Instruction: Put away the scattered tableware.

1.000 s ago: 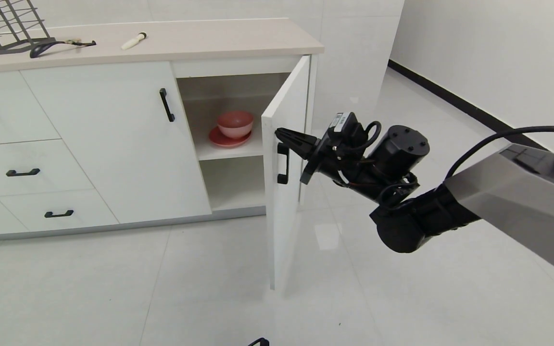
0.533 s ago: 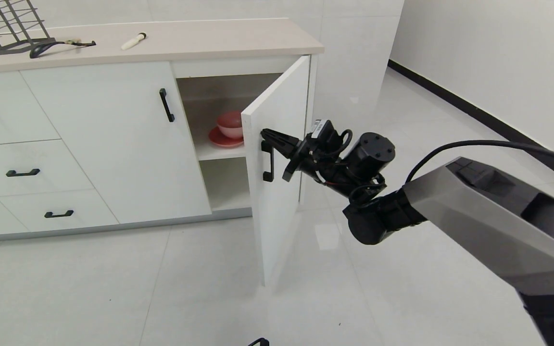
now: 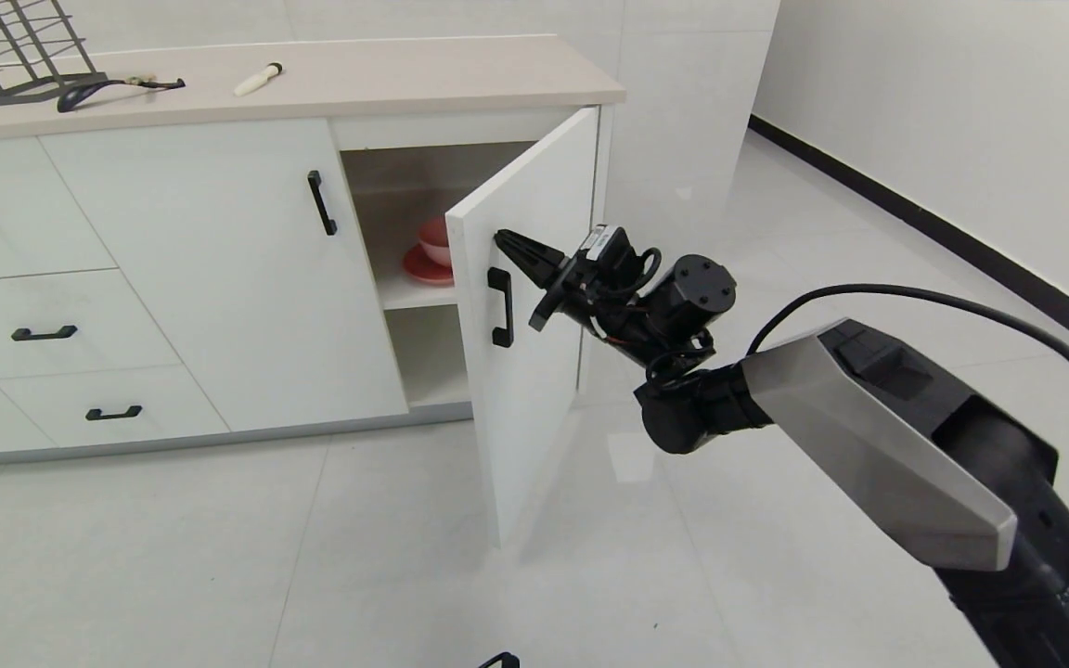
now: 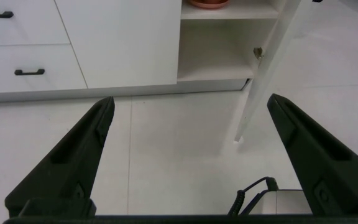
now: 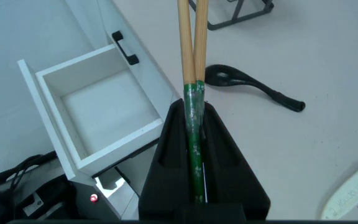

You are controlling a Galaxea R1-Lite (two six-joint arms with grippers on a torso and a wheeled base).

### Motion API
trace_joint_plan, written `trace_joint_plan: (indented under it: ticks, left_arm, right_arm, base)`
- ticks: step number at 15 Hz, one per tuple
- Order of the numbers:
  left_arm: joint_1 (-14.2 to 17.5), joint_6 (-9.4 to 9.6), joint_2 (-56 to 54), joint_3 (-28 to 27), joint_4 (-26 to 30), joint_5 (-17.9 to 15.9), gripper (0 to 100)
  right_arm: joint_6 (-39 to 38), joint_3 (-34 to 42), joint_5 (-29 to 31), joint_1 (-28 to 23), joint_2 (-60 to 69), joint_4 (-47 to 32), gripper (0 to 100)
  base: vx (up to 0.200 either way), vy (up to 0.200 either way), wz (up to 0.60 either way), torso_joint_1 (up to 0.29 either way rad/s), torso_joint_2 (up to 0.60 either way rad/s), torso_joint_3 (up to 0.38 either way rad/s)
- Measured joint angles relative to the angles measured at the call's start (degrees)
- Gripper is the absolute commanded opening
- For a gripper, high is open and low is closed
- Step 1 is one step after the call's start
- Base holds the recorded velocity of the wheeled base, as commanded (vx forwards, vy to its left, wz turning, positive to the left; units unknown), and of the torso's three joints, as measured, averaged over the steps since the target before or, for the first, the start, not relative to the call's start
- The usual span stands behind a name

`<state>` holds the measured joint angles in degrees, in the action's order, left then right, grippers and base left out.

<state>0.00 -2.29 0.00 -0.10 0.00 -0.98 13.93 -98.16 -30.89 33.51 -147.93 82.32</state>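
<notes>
**Cabinet** (image 3: 219, 278): white, drawers at the left, two doors, table (image 3: 405, 79) on top.

**Door** (image 3: 534, 390): the right-hand one, standing half open. Probable step: pushing it shut. To do this well, press on the outer face near the free edge and follow the swing's arc rather than a straight line. Keep the tip off the handle (image 3: 500, 307) and ease off as the door meets the frame (a slam could rattle the crockery).

**Drawers** (image 5: 98, 106): shut, below the table edge.

**Rack** (image 3: 15, 51): dark wire, at the table's far left.

**Bowl** (image 3: 435, 240) on plate (image 3: 423, 269): pink on red, on the upper shelf, partly behind the door.

**Ladle** (image 3: 117, 86): black, on the table beside the rack. A white-handled utensil (image 3: 259, 78) lies near it, apart.

**Left claw** (image 4: 191, 102): fingers wide apart, holding nothing, low over the floor and facing the cabinet's foot.

**Right claw** (image 3: 508, 248): drawn to a point, touching the door just above the handle.

**Chopsticks** (image 5: 190, 43): a pair with green-wrapped lower ends, no longer in the right claw.

**Views:** the head view supplies the door contact and the shelf. The right wrist view is out of date, still showing clamped sticks, an open drawer and the ladle close by (the two disagree on where that claw is). The left wrist view supplies the door's bottom edge.
</notes>
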Motion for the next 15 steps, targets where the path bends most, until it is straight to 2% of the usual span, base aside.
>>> trace_joint_plan:
  ticks: [4, 7, 9, 12, 15]
  left_arm:
    - [0.0, 0.0, 0.0, 0.0, 0.0, 0.0, 100]
    - [0.0, 0.02, 0.0, 0.0, 0.0, 0.0, 100]
    - [0.0, 0.02, 0.0, 0.0, 0.0, 0.0, 100]
    - [0.1, 0.11, 0.0, 0.0, 0.2, -0.1, 100]
    - [0.0, -0.13, 0.0, 0.0, 0.1, 0.1, 100]
  right_arm:
    - [-0.8, -4.3, 1.7, -1.1, -2.1, -0.9, 0]
    - [-1.4, -8.8, 2.2, -4.0, -5.8, -2.0, 0]
    - [-1.4, -9.3, 2.3, -5.4, -7.4, -2.0, 0]
    - [-1.4, -9.5, 2.2, -4.8, -8.1, -1.7, 0]
    - [-1.4, -9.4, 2.1, -4.3, -8.3, -1.9, 0]
  base:
    - [0.0, 0.0, 0.0, 0.0, 0.0, 0.0]
    - [0.0, 0.0, 0.0, 0.0, 0.0, 0.0]
    - [0.0, 0.2, 0.0, -0.002, 0.0, -0.002]
    - [0.0, 0.2, 0.0, 0.005, 0.0, 0.001]
    - [0.0, 0.0, 0.0, 0.0, 0.0, 0.0]
